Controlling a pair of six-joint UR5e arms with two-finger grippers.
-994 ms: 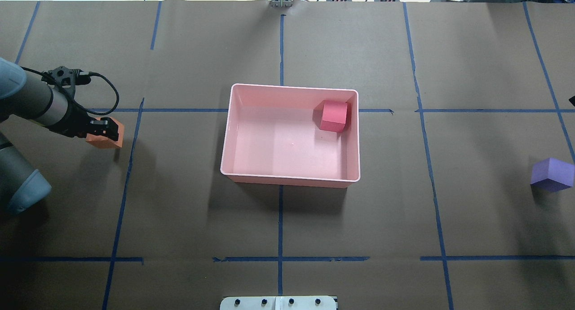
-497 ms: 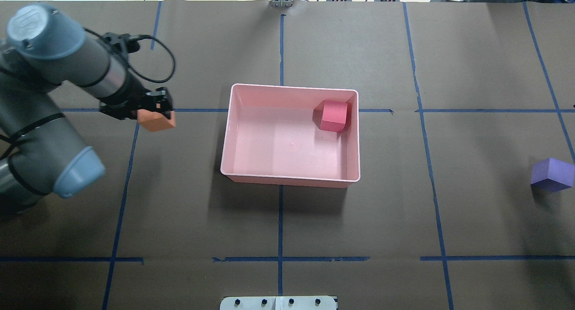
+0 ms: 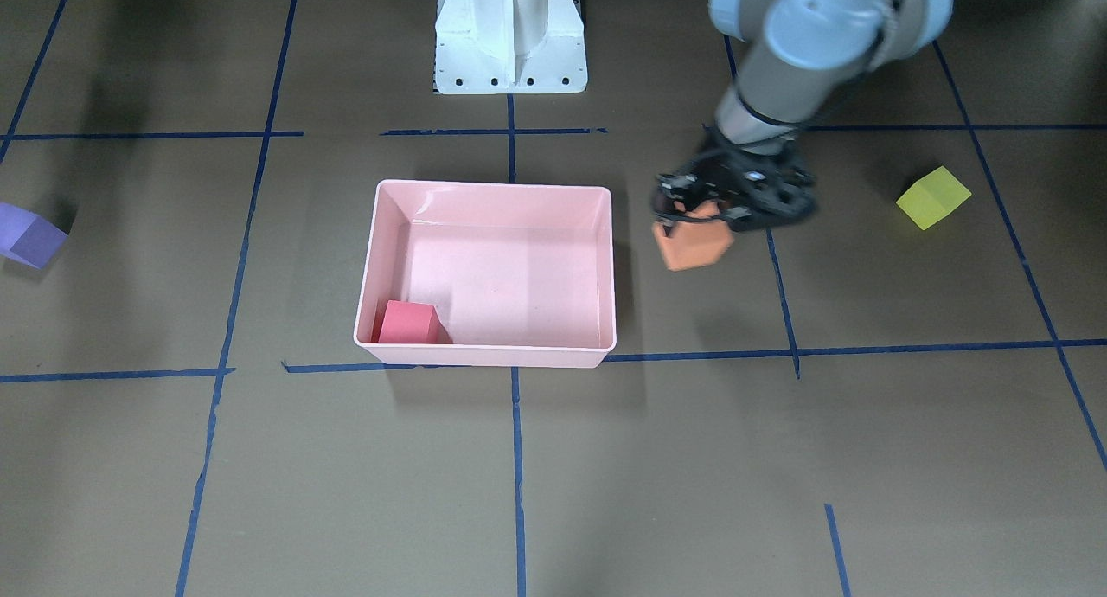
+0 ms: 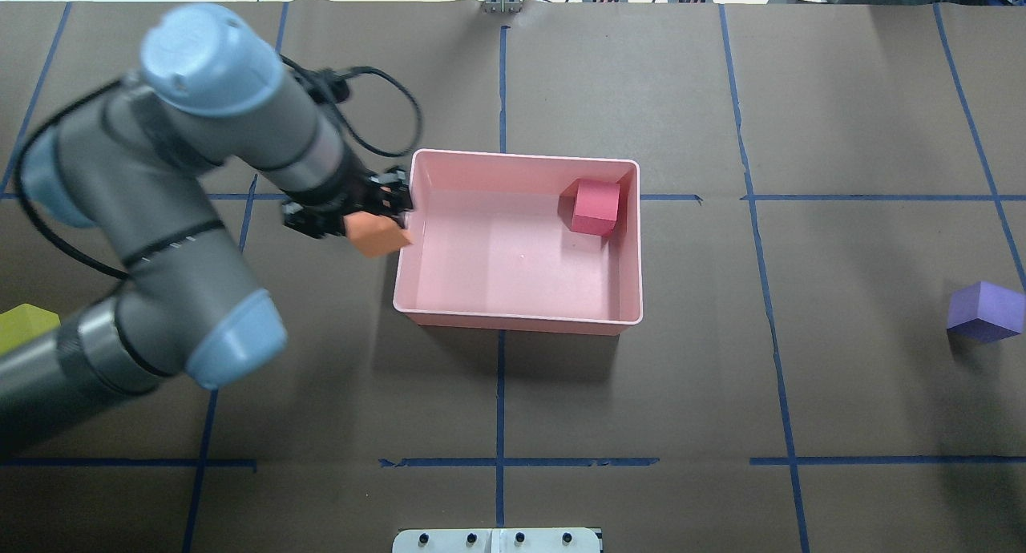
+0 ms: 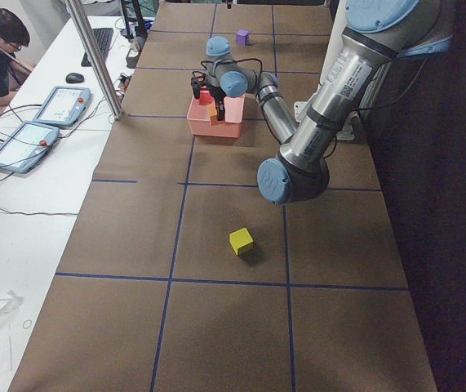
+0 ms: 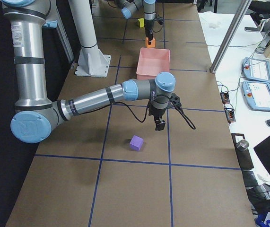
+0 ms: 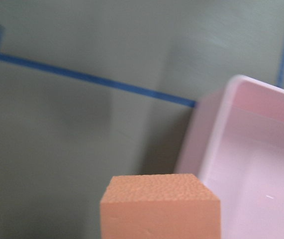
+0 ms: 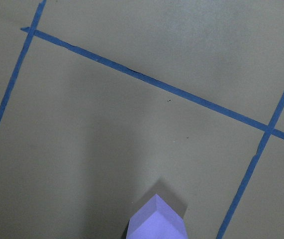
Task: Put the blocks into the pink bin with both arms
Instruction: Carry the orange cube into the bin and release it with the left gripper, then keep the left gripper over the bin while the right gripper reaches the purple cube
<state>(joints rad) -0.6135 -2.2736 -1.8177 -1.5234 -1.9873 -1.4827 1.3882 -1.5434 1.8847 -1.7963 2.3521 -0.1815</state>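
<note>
While the left tool [image 4: 370, 219] pinches the orange block [image 4: 378, 236] beside the bin's [image 4: 521, 157] left wall, carry the block clear over the rim. Release inside the bin, apart from the red block [image 4: 595, 207] in the bin's far right corner. The right tool [image 6: 160, 124] hangs near the purple block [image 6: 135, 142] on the surface; whether it is spread cannot be told.

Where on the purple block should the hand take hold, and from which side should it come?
Grip the purple block by two opposite side faces, coming straight down from above. It sits flat on the table, free on every side. It looks turned against the blue tape lines, so the right hand would probably have to rotate to meet faces, not corners.
</note>
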